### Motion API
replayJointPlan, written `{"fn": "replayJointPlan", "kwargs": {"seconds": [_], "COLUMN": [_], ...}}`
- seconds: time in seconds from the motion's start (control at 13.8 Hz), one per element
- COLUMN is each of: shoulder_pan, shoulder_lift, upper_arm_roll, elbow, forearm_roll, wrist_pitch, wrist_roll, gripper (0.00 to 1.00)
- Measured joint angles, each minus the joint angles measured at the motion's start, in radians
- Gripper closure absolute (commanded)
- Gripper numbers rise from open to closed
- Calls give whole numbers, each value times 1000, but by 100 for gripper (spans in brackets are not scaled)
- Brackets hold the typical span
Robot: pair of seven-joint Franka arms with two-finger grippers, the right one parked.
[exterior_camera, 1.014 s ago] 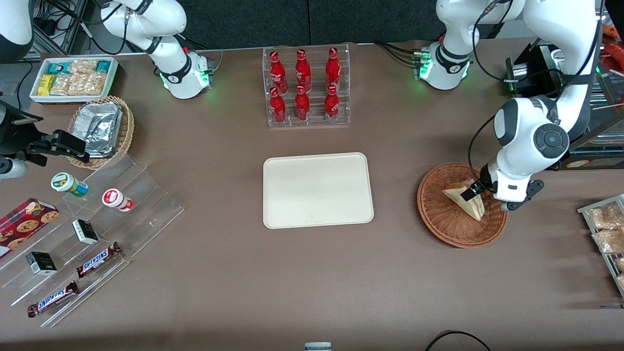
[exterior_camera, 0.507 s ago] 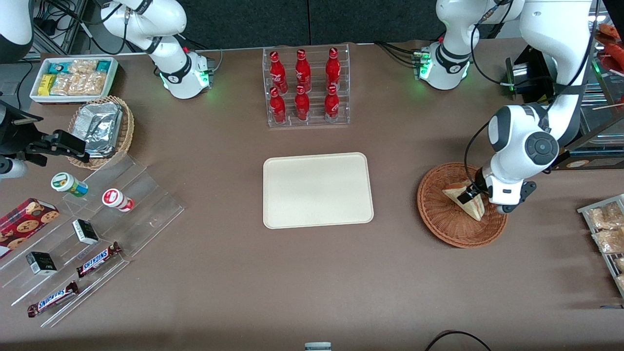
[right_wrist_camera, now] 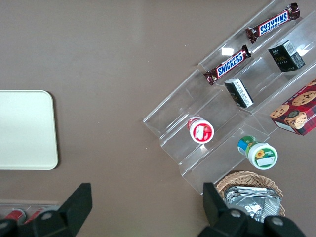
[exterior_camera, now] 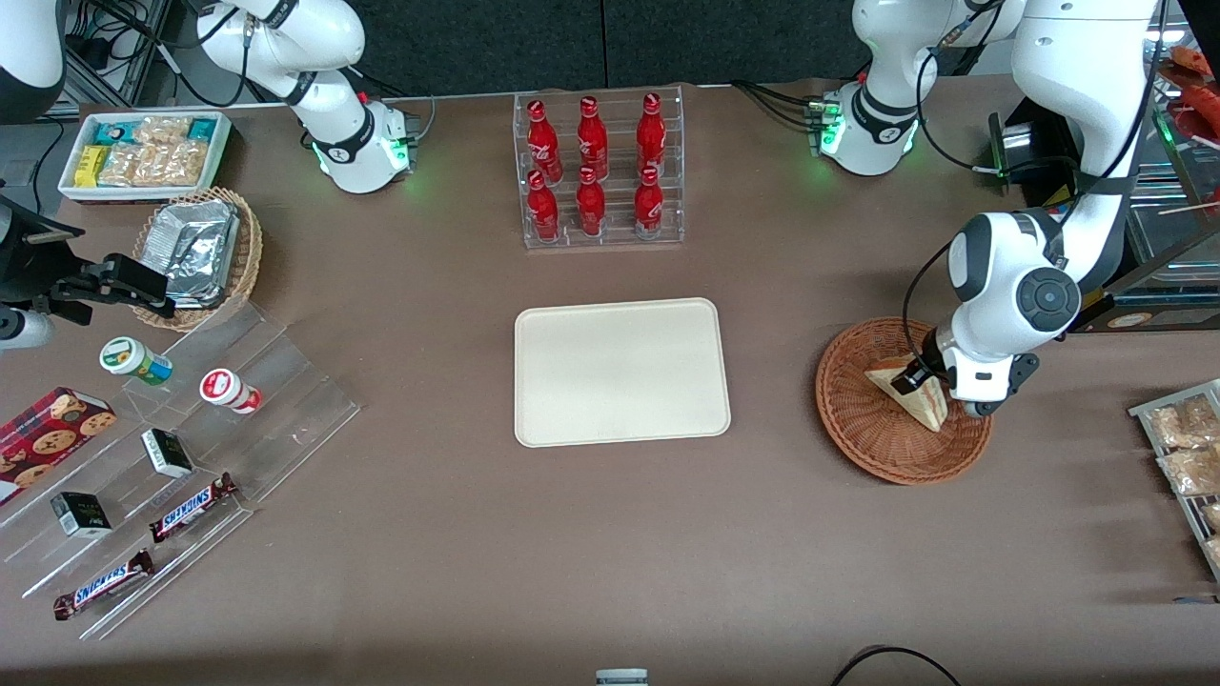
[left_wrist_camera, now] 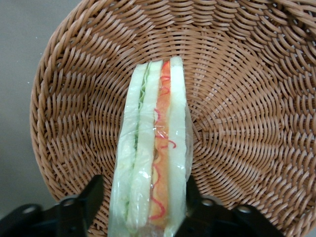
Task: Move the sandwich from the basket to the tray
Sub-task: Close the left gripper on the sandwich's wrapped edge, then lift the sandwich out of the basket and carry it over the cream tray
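The sandwich (exterior_camera: 910, 390) stands on edge in the basket (exterior_camera: 863, 419), at the right of the front view, and the left arm's gripper (exterior_camera: 917, 378) is down on it. In the left wrist view the wedge (left_wrist_camera: 150, 153) runs straight between the two black fingers (left_wrist_camera: 84, 205), one beside each bread face, and the jaws are closing on the sandwich but still wide open, with the red, white and green layers facing the camera. It is not yet lifted clear of the wicker (left_wrist_camera: 237, 98).

The tray (exterior_camera: 621, 373) lies flat in the middle of the front view, well apart from the basket, with only bare brown surface (exterior_camera: 772, 324) between them. A clear rack of red bottles (exterior_camera: 597, 171) stands above the tray in the frame, farther from the camera.

The arm's white wrist hides the basket's rim on the right side of the front view, and the fingertips are cut off at the wrist picture's edge.
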Motion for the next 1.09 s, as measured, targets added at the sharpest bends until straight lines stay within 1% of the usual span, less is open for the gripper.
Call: {"fn": "replayJointPlan", "kwargs": {"seconds": [0.14,0.29,0.51,0.65,0.8,1.09], "shoulder_pan": [1,1,-5,-32,-98,-272], "shoulder_lift": [0,0,0,-1,0,4], "upper_arm_roll": [1,1,-1,-3,-5,-12], "elbow": [18,66,203,269,292,306], "forearm_roll": [0,0,1,1,1,1], "wrist_pitch": [-33,-102,-274,-325,-329,-325], "wrist_roll": [-1,-1,1,4,5,3], "gripper": [100,100,100,100,100,100]}}
